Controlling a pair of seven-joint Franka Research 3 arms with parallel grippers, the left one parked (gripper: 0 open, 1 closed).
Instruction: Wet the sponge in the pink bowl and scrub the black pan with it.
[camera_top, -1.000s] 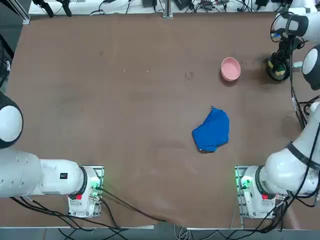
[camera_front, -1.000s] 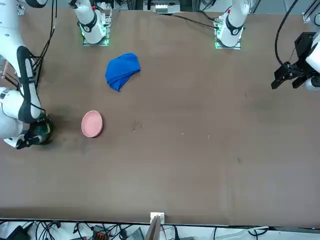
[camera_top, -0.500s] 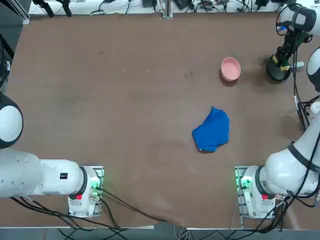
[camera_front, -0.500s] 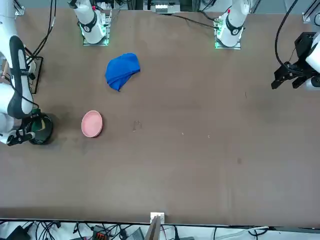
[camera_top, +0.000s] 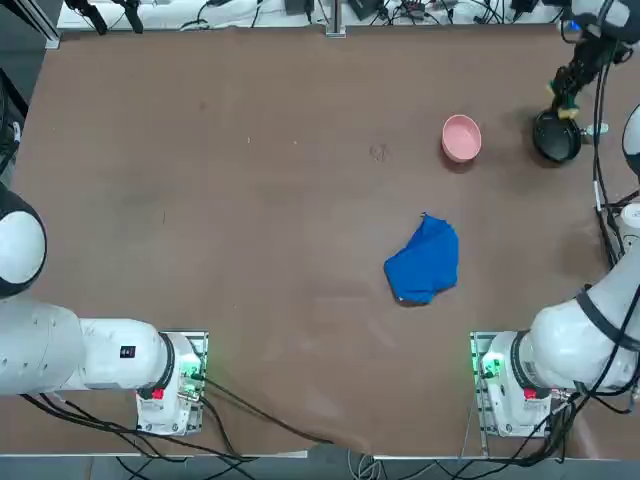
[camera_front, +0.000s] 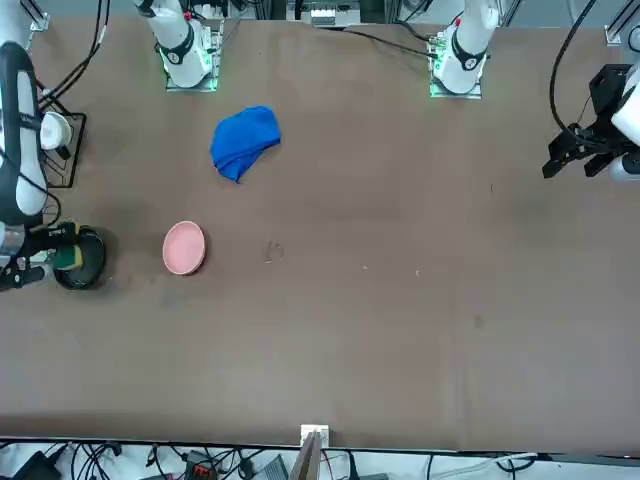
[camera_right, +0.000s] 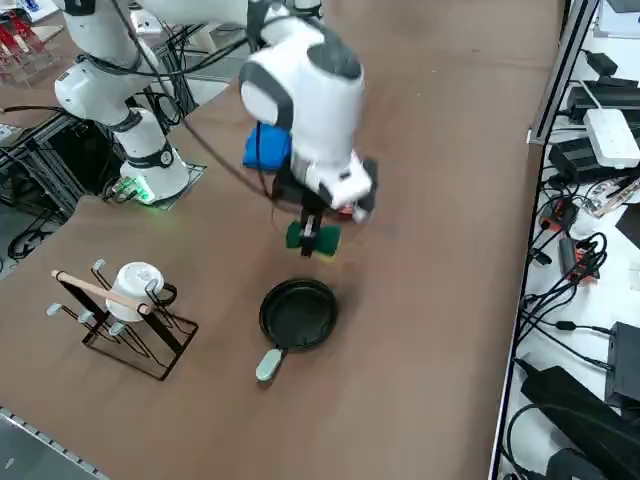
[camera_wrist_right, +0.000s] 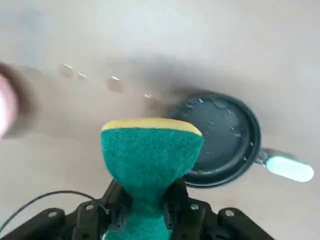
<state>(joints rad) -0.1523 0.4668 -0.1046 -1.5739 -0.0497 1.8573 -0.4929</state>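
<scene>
Near the tabletop's far right corner, the right gripper pinches the soft sponge at its waist above the wet black pan.

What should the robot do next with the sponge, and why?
Probably set it down on the table. The right gripper pinches the sponge up in the air beside the pan, and drops already glisten inside the pan, so the scrubbing looks done.
</scene>
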